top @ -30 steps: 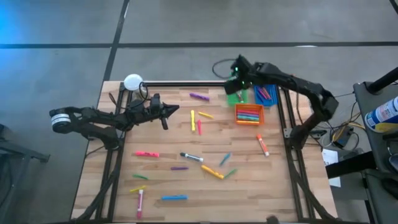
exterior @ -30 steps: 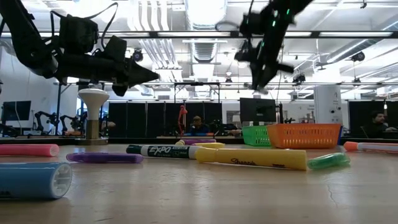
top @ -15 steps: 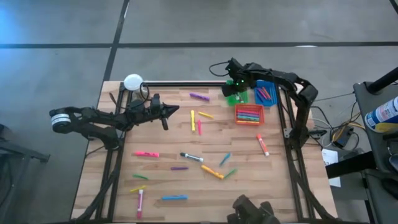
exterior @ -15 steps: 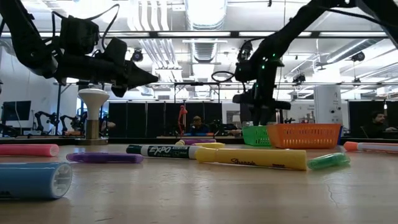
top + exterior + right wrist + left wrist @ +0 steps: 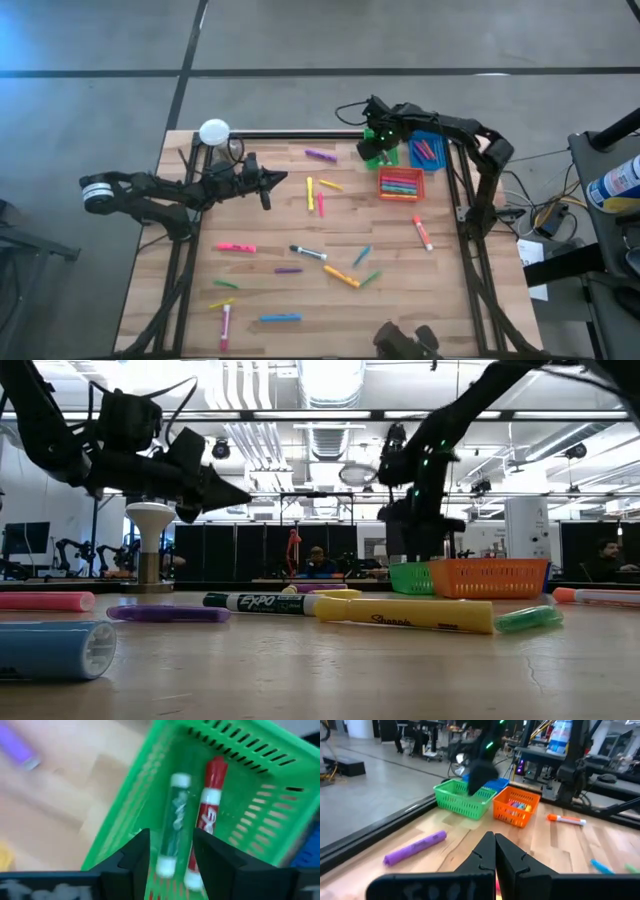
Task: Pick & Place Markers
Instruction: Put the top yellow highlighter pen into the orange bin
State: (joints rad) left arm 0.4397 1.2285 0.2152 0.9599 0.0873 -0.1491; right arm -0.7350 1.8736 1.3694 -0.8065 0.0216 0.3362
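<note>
Markers are going into bins, and we judge this to be a grasp: our right gripper (image 5: 170,852) hangs over the green bin (image 5: 260,775) at the table's far edge, fingers apart, with a green marker (image 5: 175,822) between them. They have yet to close on it. A red marker (image 5: 206,815) lies in the bin just beside it. Our left gripper (image 5: 283,177) waits above the table's left half, fingers pressed together and holding nothing.

Next, we think, comes a closing of the fingers on the green marker and a lift clear of the bin wall.

The bins are slotted plastic, rectangular, in green, orange (image 5: 400,184) and blue (image 5: 427,150); the orange one is already well filled. The markers are slim, smooth, capped cylinders that would roll easily on the pale wood-grain table (image 5: 400,290).
</note>
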